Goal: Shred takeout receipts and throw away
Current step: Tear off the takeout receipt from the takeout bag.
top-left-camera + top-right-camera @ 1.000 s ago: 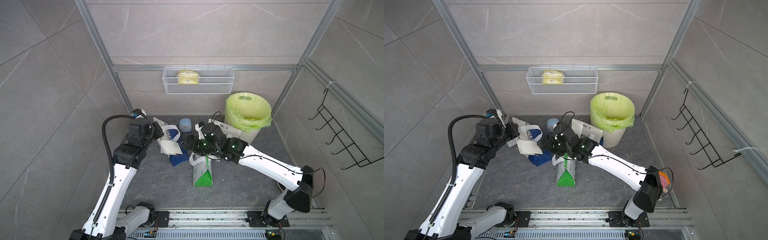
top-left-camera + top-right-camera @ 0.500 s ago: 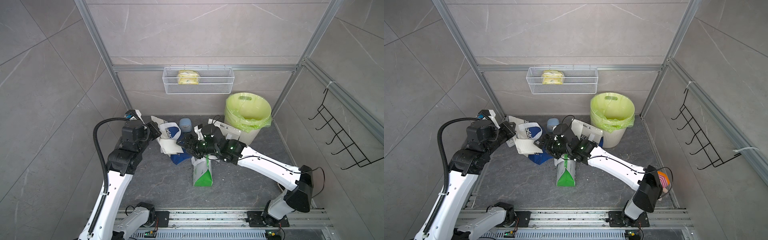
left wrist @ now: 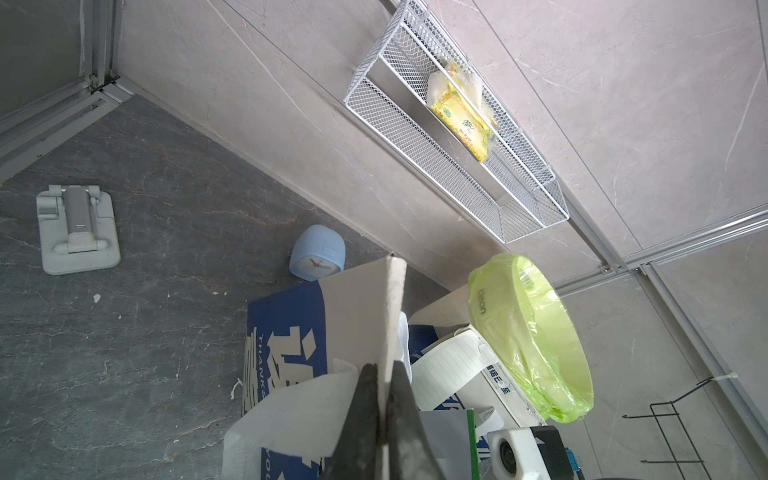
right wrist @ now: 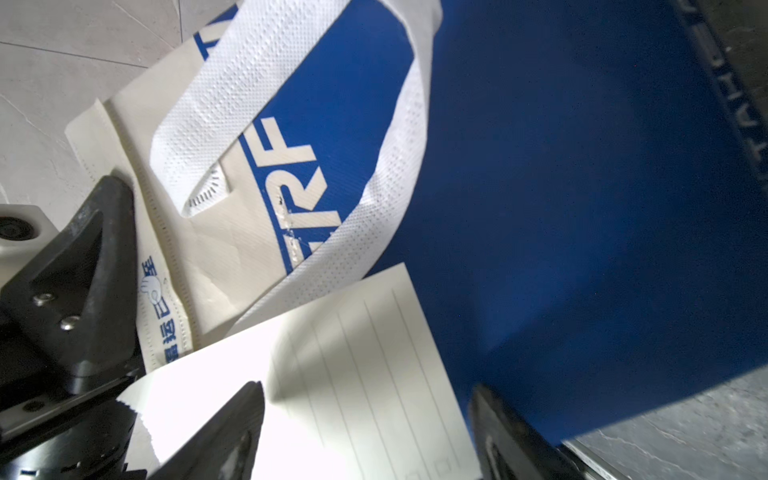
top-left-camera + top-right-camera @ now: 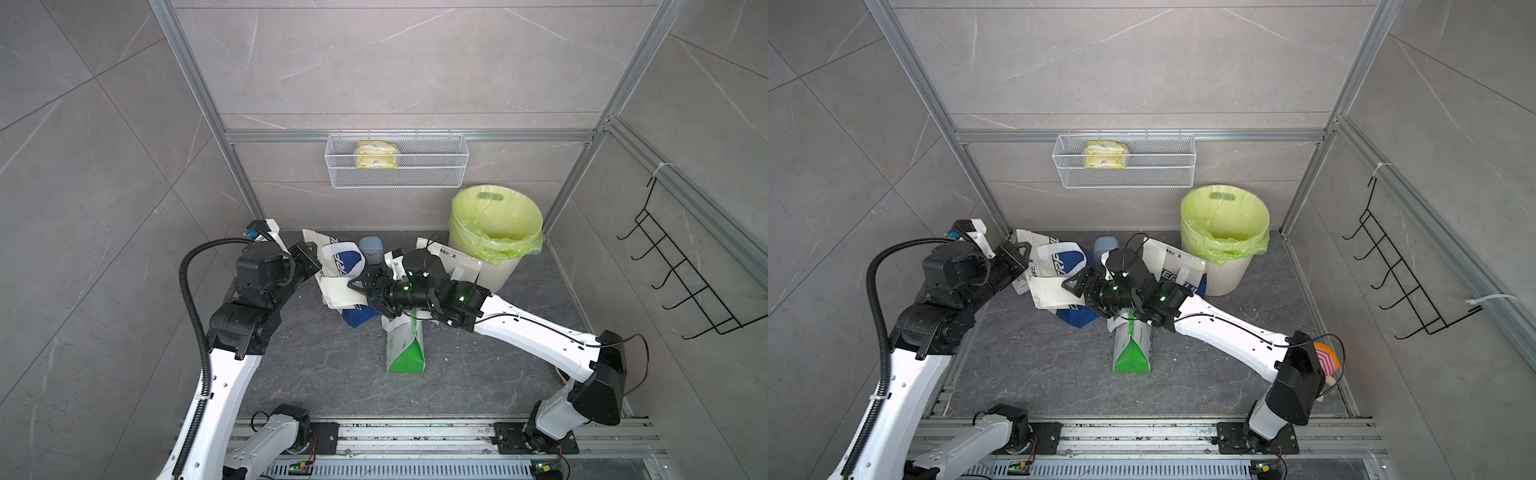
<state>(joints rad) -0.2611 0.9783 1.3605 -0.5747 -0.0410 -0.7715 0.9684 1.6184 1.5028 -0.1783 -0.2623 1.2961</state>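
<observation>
My left gripper held up a blue-and-white paper bag at 10 o'clock, and two paper bags lay on the floor: a second blue-and-white bag (image 5: 453,257) at 1 o'clock and one green-and-white bag (image 5: 405,345) at the centre. Only one takeout receipt (image 5: 338,293) could be counted for certain, at 10 o'clock. There was also one green-lined bin (image 5: 494,216) at 2 o'clock, one blue clock (image 5: 372,250) at 11 o'clock, one wire basket (image 5: 428,170) at 12 o'clock holding one yellow pack (image 5: 376,154), one black hook rack (image 5: 681,286) at 3 o'clock and one grey stand (image 3: 77,228).
</observation>
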